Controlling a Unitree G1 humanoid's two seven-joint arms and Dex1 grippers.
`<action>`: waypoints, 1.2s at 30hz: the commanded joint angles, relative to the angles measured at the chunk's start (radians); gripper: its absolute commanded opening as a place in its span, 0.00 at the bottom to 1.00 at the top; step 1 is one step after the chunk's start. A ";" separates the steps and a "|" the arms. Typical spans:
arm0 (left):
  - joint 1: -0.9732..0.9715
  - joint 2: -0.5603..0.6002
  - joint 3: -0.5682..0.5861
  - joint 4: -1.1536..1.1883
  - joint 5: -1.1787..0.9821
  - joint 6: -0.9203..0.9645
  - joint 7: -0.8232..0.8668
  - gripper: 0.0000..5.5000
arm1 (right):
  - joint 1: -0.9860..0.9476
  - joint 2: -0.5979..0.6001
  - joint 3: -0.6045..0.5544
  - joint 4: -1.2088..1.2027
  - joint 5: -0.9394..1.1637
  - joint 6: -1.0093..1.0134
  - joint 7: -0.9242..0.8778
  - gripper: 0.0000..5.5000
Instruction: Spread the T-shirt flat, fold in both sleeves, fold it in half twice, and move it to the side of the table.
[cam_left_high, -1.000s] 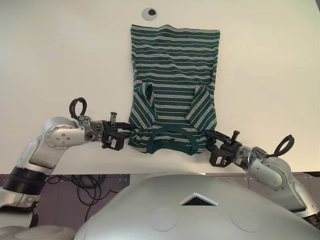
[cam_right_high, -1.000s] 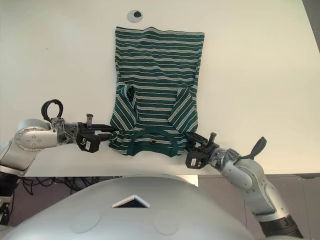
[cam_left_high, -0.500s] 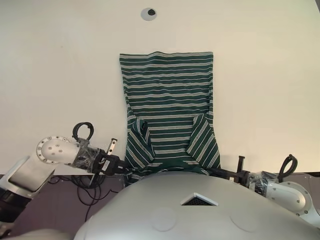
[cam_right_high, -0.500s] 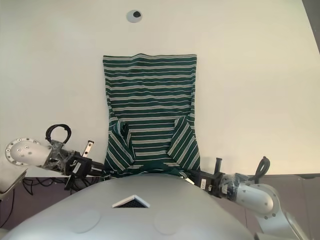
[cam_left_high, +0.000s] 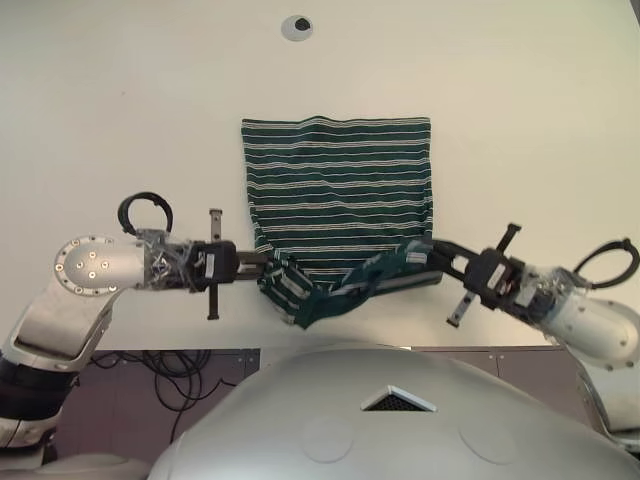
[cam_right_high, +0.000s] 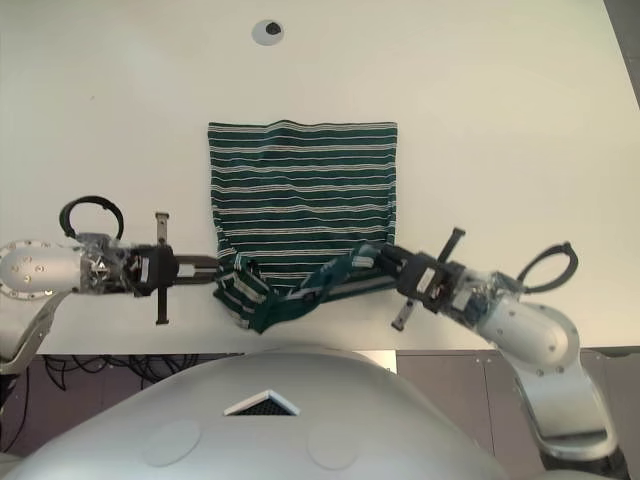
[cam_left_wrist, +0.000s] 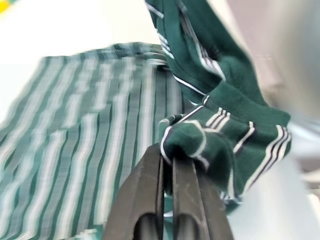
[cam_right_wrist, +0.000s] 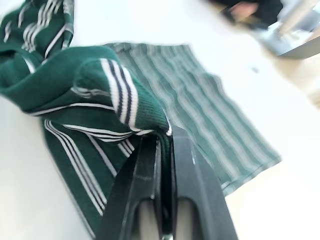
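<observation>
A dark green T-shirt with white stripes (cam_left_high: 338, 185) lies on the white table (cam_left_high: 120, 120), its hem end flat and far from me. Its near end, with the collar and folded-in sleeves, is lifted off the table and sags between my two grippers. My left gripper (cam_left_high: 268, 263) is shut on the shirt's left shoulder corner (cam_left_wrist: 200, 145). On the other side, my right gripper (cam_left_high: 432, 256) is shut on the right shoulder corner (cam_right_wrist: 125, 100). Both grippers hang above the table's near edge.
A small round grey disc (cam_left_high: 297, 27) sits in the table beyond the shirt's far hem. The table's near edge (cam_left_high: 150, 349) runs just below both arms, with cables on the floor under it. Bare tabletop lies left and right of the shirt.
Both grippers have risen from the tabletop, carrying the shirt's collar end up off the table. The flat part of the shirt looks shorter now.
</observation>
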 joint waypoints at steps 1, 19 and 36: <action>-0.153 -0.096 0.016 0.099 -0.019 0.166 0.122 0.00 | -0.171 0.029 0.016 0.058 0.043 0.097 -0.013 0.01; -0.517 -0.410 0.009 0.584 0.139 0.304 0.390 0.00 | -0.820 0.212 0.155 0.743 -0.031 0.338 -0.110 0.01; -0.710 -0.546 0.137 0.954 0.205 0.065 0.569 0.19 | -0.919 0.354 0.028 1.105 -0.073 0.059 -0.365 0.25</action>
